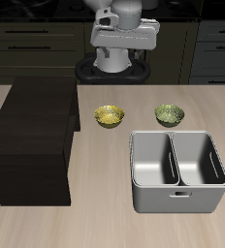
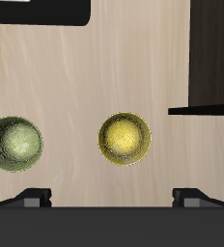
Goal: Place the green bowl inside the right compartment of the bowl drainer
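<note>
The green bowl [image 1: 169, 115] sits upright on the table, just behind the bowl drainer [image 1: 178, 198]. The drainer is a light-grey tub with two deep wells, and both wells are empty. In the wrist view the green bowl [image 2: 14, 143] lies off to one side of my gripper [image 2: 112, 198], and the bowl drainer's edge shows at the top left. My gripper hangs high above the table, open, its fingertips [image 2: 32, 198] far apart with nothing between them. It is roughly above the yellow bowl [image 2: 125, 138], not the green one.
The yellow bowl [image 1: 109, 117] stands beside the green bowl, about a bowl's width and a half away. A dark cabinet block [image 1: 32, 140] fills the table's side past the yellow bowl. The robot's arm [image 1: 122, 39] is folded at the table's back.
</note>
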